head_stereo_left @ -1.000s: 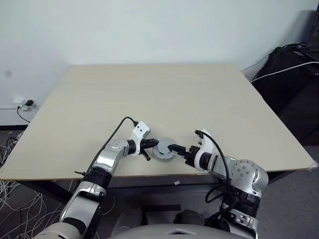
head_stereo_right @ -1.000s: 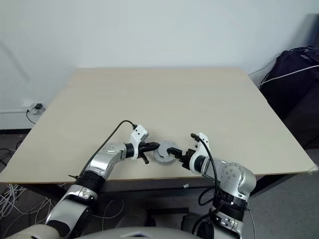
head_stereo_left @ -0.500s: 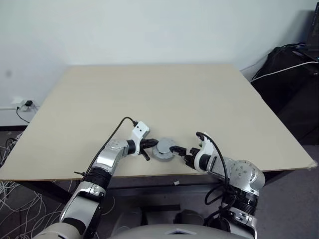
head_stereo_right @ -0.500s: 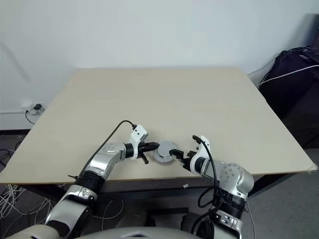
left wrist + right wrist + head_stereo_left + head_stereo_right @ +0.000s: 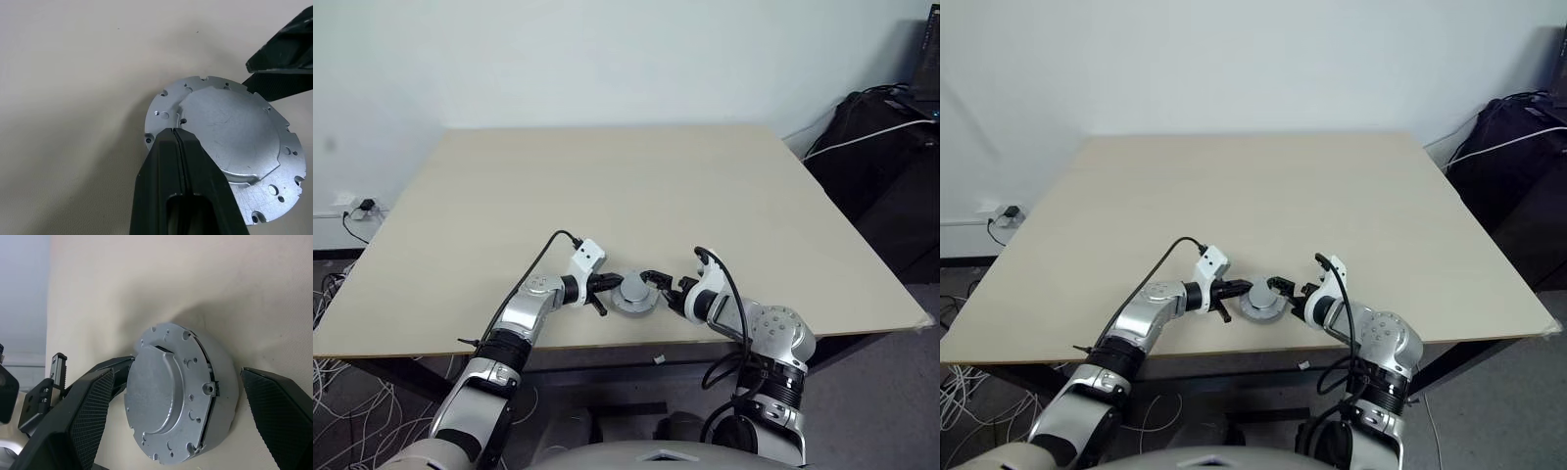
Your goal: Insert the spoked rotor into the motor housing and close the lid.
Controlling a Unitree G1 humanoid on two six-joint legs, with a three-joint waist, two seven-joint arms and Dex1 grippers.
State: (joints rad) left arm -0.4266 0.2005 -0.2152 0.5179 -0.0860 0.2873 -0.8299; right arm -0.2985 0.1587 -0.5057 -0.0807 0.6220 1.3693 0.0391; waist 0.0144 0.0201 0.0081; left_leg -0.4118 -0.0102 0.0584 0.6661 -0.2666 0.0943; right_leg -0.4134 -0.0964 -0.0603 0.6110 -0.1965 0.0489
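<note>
Housing lid (image 5: 234,142) flat above; side wall (image 5: 222,382) wristward.

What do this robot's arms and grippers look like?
Both arms have silver-grey metal segments, black joints and white wrist housings, each with a black cable looping along it. The left gripper and right gripper have black fingers; the right's pads are cross-hatched.

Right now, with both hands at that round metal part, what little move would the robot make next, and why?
Probably close the right end effector on the housing. Its fingers stand wide open on either side of it without touching, while the lid already lies on top and the shut left end effector rests at the lid's edge. Gripping would steady the housing so the lid can be pressed home.
</note>
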